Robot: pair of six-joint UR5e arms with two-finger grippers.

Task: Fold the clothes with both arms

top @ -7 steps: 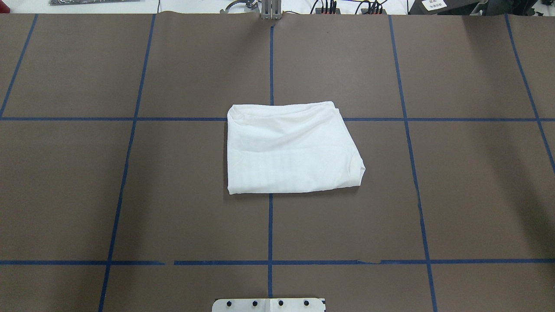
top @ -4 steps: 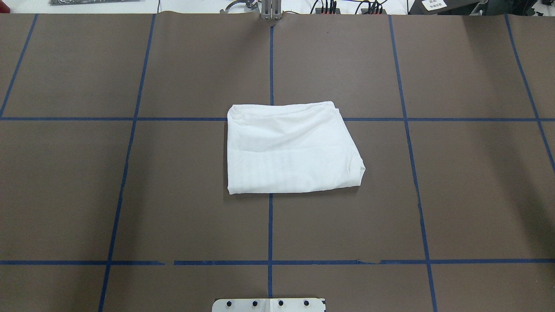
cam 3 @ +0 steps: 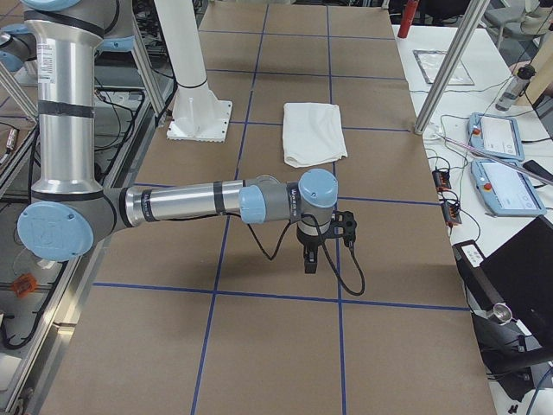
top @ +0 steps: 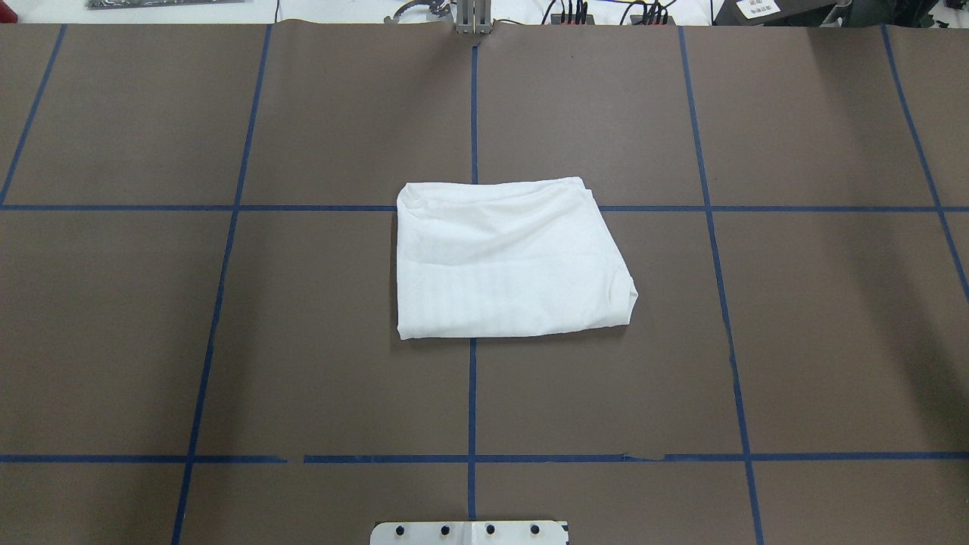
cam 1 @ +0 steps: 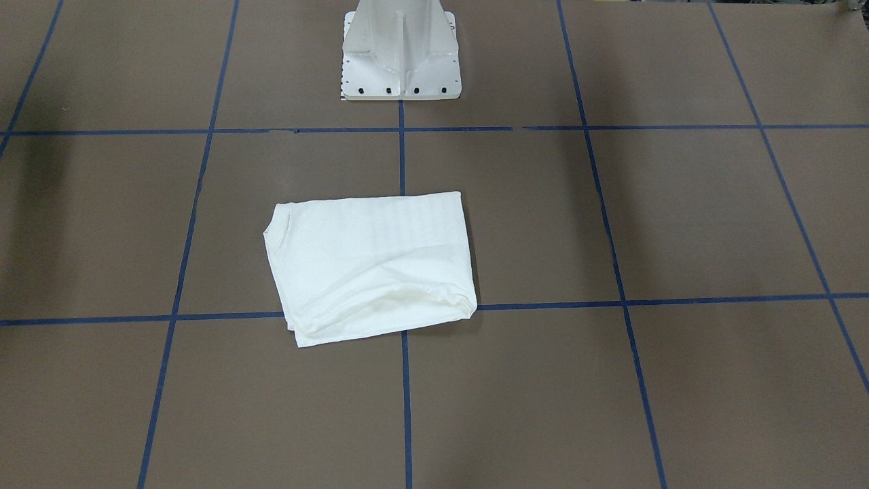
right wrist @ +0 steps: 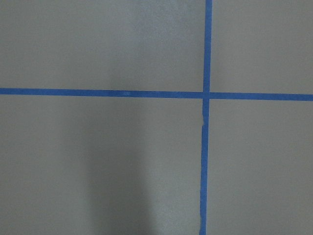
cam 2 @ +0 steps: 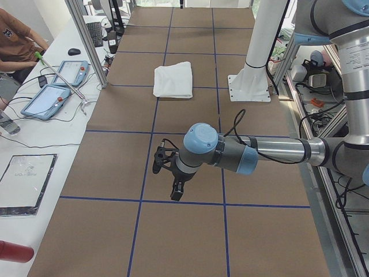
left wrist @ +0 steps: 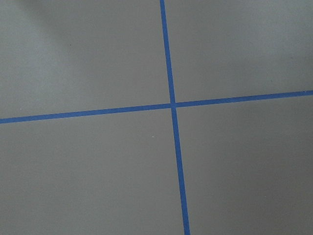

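1. The brown worktop (top: 303,341), gridded with blue tape, carries everything. No box, basket or other container shows, so the garment lies straight on its surface.
2. The left arm (cam 2: 277,151) reaches out well above the worktop, well off to the pedestal's (cam 1: 400,54) left side. The right arm (cam 3: 173,203) mirrors it, well off to the pedestal's right. I judge both are held wide to keep clear of the cloth.
3. The white T-shirt (top: 507,257) lies just in front of the pedestal, slightly to its right. It is folded into a compact rectangle with one corner loose, so the folding looks nearly or fully done.
4. The left tool (cam 2: 176,191) and right tool (cam 3: 308,264) hang over bare worktop, far from the T-shirt and touching nothing. I cannot tell whether either is released or clenched.
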